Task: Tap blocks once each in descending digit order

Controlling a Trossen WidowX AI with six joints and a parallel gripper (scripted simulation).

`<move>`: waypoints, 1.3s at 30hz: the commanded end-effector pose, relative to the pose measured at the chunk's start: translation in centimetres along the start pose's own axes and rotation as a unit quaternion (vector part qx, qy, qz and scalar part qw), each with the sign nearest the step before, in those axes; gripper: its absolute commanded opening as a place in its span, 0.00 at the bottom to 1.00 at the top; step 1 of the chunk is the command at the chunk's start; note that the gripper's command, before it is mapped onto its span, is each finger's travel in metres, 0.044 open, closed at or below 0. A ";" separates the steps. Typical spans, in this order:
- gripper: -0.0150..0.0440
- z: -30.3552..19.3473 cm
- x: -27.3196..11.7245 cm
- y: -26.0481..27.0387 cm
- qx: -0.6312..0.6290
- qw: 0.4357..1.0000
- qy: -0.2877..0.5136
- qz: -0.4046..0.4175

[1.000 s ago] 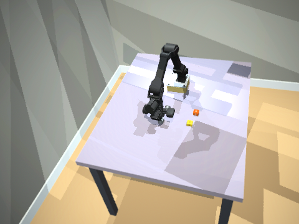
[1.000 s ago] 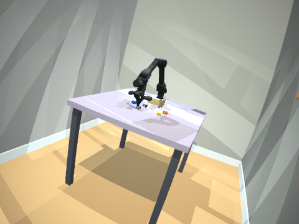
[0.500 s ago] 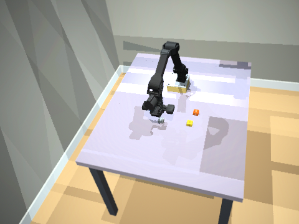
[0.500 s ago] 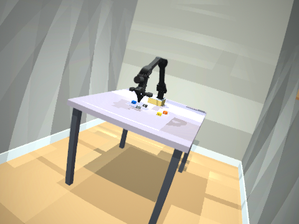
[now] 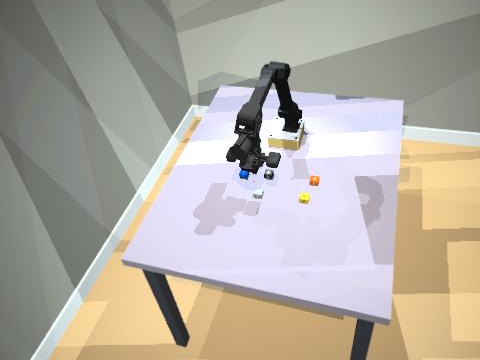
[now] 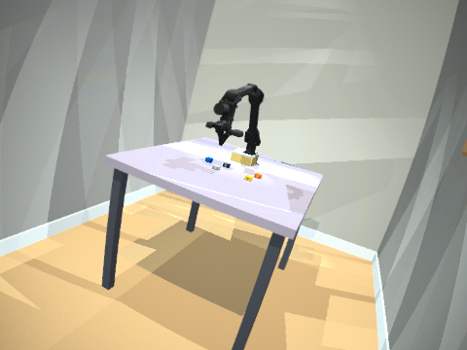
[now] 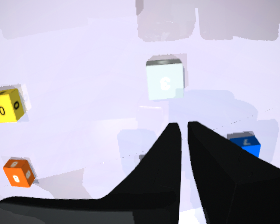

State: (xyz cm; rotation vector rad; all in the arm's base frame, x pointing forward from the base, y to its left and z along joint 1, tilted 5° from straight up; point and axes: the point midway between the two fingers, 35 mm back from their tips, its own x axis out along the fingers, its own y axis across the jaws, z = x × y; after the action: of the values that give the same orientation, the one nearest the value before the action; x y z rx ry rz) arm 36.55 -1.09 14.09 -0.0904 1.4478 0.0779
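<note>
My gripper [image 5: 254,171] [image 6: 222,144] [image 7: 183,131] is shut, with nothing between its tips, above the table near the blue and dark blocks. A pale block [image 5: 258,194] [image 6: 216,167] [image 7: 165,85] shows what looks like a 6 and lies ahead of the tips in the wrist view. A blue block [image 5: 243,175] [image 6: 209,159] [image 7: 246,147] is partly behind the right finger; its digit looks like a 7. A dark block [image 5: 269,174] [image 6: 227,165] is almost wholly hidden by the left finger in the wrist view. A yellow block [image 5: 304,198] [image 6: 248,178] [image 7: 10,106] shows a 0. An orange block [image 5: 314,180] [image 6: 258,176] [image 7: 19,173] has an unclear digit.
The arm's base stands on a yellowish box [image 5: 283,142] [image 6: 243,158] behind the blocks. The pale lilac table [image 5: 300,286] [image 6: 161,171] carries shadows of the arm. Grey walls stand behind and to the left.
</note>
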 end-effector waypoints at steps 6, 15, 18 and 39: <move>0.29 -0.6 -0.1 12.6 -0.003 1.000 0.005 0.008; 0.29 -2.2 -0.1 18.6 -0.004 1.000 0.004 0.008; 0.29 -2.1 0.9 18.6 -0.004 1.000 0.004 0.008; 0.29 -2.3 9.5 18.7 -0.004 1.000 0.004 0.008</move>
State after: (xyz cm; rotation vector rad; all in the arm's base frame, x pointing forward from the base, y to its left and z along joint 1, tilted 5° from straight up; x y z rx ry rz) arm 33.53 17.43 5.03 -0.0792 1.4493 0.1045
